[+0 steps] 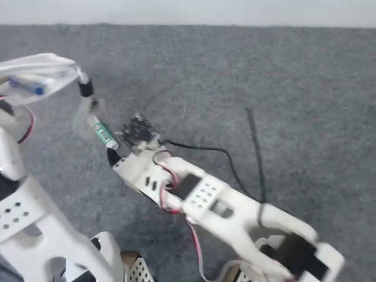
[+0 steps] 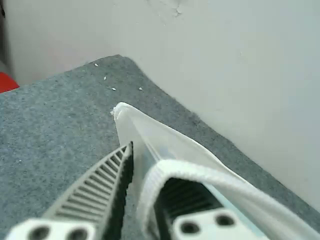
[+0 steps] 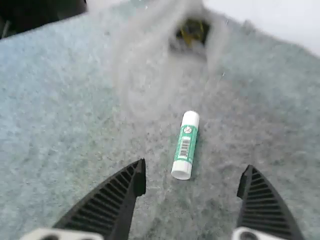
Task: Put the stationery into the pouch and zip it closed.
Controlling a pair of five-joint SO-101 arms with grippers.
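The translucent white pouch [image 1: 41,73] is at ten o'clock in the high view, and a blue pen [image 1: 29,87] lies inside it. The left fingers [image 2: 107,175] are clenched on its edge. The glue stick [image 1: 103,134], white with a green label, lies on the grey surface [image 1: 264,76] at four o'clock from the pouch. The right fingers [image 3: 115,200] are spread wide, and the glue stick shows between them, not touched.

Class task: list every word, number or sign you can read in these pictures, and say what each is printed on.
None can be read.
The glue stick carries a green label with a barcode, its print too blurred to read.
The pouch shows no print.
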